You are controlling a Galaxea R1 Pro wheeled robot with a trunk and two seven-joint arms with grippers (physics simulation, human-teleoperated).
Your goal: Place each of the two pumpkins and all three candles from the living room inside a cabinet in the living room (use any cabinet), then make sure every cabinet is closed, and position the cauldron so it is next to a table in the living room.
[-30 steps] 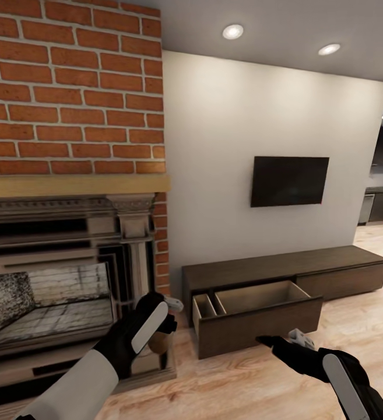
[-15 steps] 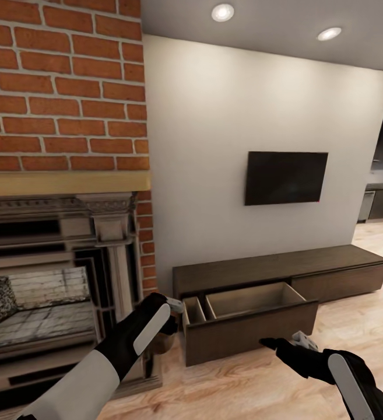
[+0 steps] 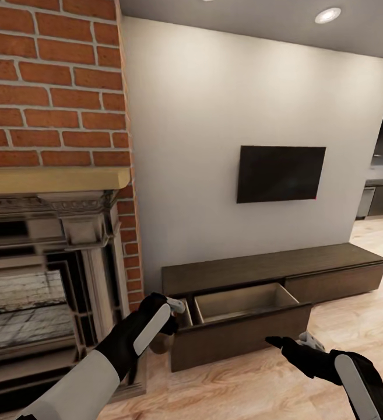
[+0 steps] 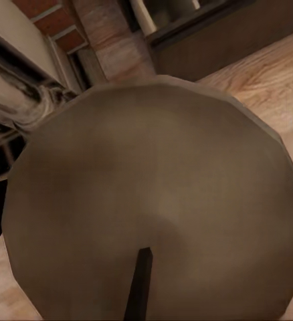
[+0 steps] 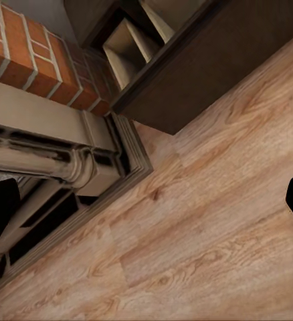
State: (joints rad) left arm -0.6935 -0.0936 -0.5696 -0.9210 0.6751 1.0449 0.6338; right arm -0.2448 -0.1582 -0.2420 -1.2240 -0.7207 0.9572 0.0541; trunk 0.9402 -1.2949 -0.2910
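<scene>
my left gripper (image 3: pixel 169 326) is clamped on a candle (image 4: pixel 153 200), a stubby beige-grey cylinder. in the left wrist view its flat end shows as a dull, matte, faceted disc with a dark wick (image 4: pixel 140 287) poking up. my right gripper (image 3: pixel 290 341) is spread apart with nothing between its black fingertips, hanging over bare floor (image 5: pixel 200 227).

the bit that matters: the cabinet (image 3: pixel 273 265) sits ahead and to the right of the candle hand, with its drawer (image 3: pixel 243 318) pulled out toward me. the drawer's long side runs left to right along the wall, and the small divided compartment (image 3: pixel 183 314) at its left end is just beside my left gripper, so i'd say the left arm is clearly the nearer one for the drop. probably just needs a short reach forward and right, up over the drawer front.

cabinet is dark brown wood with a flat top and plain fronts, paler board inside the drawer. to my left there's the ornate grey fireplace (image 3: pixel 69 233) with red brick (image 3: pixel 51 87) above. floor is light wood planks. a tv (image 3: pixel 280 173) hangs on the white wall.
</scene>
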